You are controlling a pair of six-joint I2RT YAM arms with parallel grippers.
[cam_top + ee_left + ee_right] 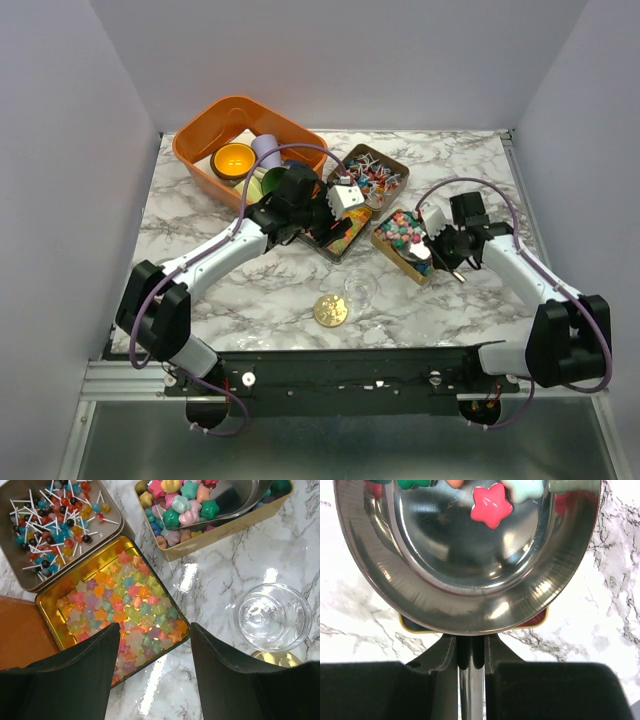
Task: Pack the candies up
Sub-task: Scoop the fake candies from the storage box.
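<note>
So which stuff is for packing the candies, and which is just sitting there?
For the job: star candies, jelly stars, lollipops, scoop in the right claw, glass jar, its gold lid.
Just sitting there: orange tub, cups inside it.

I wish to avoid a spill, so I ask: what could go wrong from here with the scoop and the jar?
1. The scoop, held in the right claw, looks wider than the mouth of the jar, so stars may fall beside it.
2. The jar stands free near the open left claw, which might knock it over.
</note>
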